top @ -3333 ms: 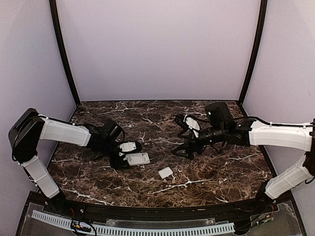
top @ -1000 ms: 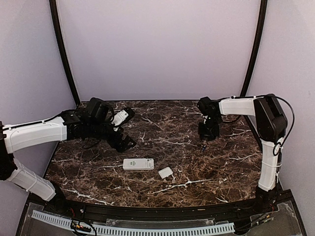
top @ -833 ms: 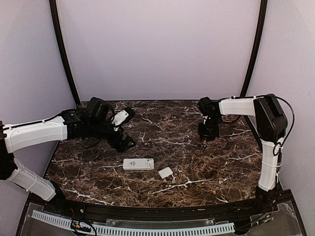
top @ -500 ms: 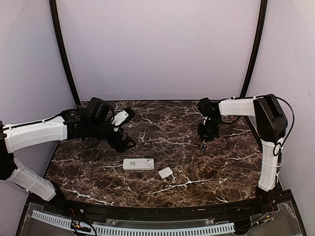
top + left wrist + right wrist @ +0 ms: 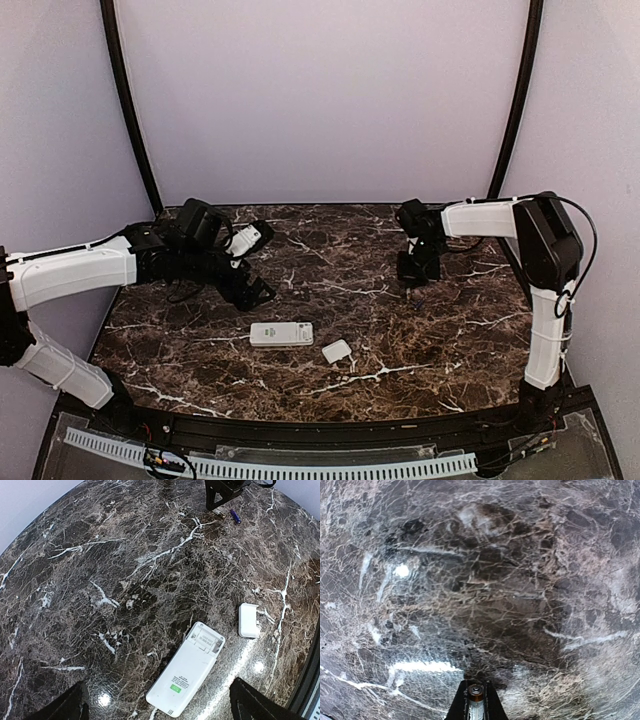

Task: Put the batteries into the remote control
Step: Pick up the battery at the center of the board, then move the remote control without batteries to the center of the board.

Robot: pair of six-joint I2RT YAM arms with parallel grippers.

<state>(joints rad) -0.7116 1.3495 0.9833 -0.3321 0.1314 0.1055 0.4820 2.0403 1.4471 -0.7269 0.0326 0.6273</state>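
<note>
Two arms out. L gripper [image 5: 252, 265] hovers toward worktop [image 5: 450, 340] left edge, jaws wide, nothing held. Remote control [image 5: 281, 334] lies back-up nr front edge, mid; cover plate [image 5: 337, 351] just right. R gripper [image 5: 414, 278], toward far-right corner, clamps one battery [image 5: 475, 695]; 2nd battery [image 5: 235, 516] lies beside it.

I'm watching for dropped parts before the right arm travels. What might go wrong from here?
The right gripper holds the battery at its very tips; it may slip or twist in transit. A second battery lies loose close beside it and might be nudged and roll. The remote control lies unheld on the marble table, the left gripper open, clear of it, so it may slide during insertion.
</note>
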